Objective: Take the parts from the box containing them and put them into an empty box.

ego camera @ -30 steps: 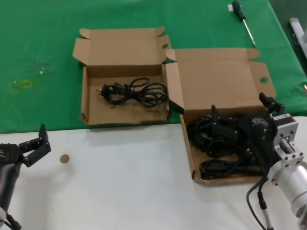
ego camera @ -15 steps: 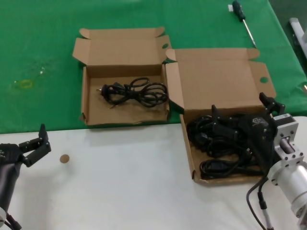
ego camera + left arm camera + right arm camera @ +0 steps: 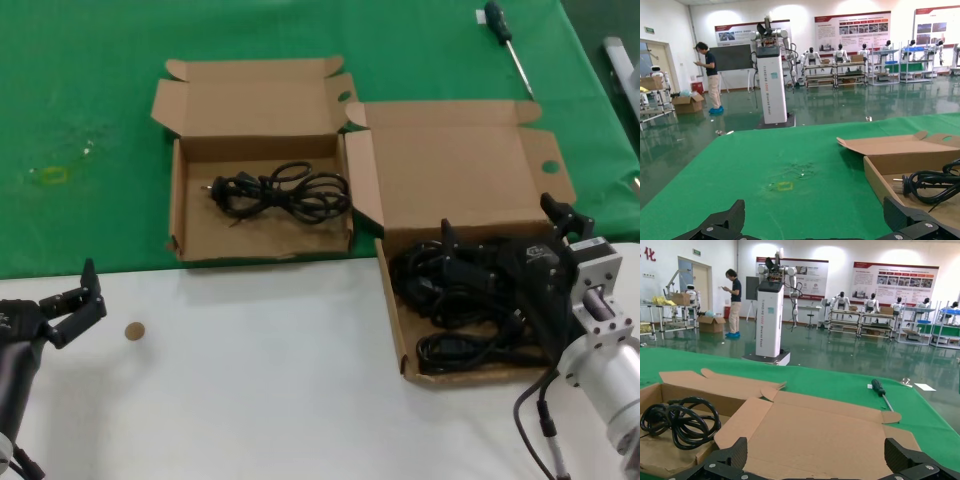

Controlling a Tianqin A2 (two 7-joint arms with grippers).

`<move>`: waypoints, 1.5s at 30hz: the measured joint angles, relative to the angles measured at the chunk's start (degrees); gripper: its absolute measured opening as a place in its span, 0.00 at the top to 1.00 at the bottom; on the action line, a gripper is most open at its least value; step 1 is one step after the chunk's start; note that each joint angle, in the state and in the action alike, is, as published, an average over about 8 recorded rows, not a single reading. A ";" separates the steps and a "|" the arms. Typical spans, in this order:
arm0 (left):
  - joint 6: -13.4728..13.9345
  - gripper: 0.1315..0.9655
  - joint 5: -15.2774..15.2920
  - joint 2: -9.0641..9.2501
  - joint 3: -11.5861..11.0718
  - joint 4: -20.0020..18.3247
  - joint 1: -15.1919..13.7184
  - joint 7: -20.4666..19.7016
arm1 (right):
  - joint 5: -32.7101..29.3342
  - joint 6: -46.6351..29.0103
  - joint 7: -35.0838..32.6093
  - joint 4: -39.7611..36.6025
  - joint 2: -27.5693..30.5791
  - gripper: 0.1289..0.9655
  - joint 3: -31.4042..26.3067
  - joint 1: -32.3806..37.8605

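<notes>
I've got the right gripper (image 3: 505,240) spread wide right over the cords (image 3: 455,300) (left one's parked way off at 8 o'clock), bundles stretching 9-to-3 beneath it.

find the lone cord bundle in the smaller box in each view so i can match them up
Head view: cord bundle lies in the smaller box, upper left of centre.
Left wrist view: at the right edge, plug end towards centre.
Right wrist view: at the lower left.
Shared landmark: that box's open lid, behind the bundle in all three views.
</notes>
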 joint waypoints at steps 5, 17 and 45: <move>0.00 0.00 0.00 0.00 0.00 0.00 0.00 0.00 | 0.00 0.00 0.00 0.00 0.00 0.00 0.00 0.00; 0.00 0.00 0.00 0.00 0.00 0.00 0.00 0.00 | 0.00 0.00 0.00 0.00 0.00 0.00 0.00 0.00; 0.00 0.00 0.00 0.00 0.00 0.00 0.00 0.00 | 0.00 0.00 0.00 0.00 0.00 0.00 0.00 0.00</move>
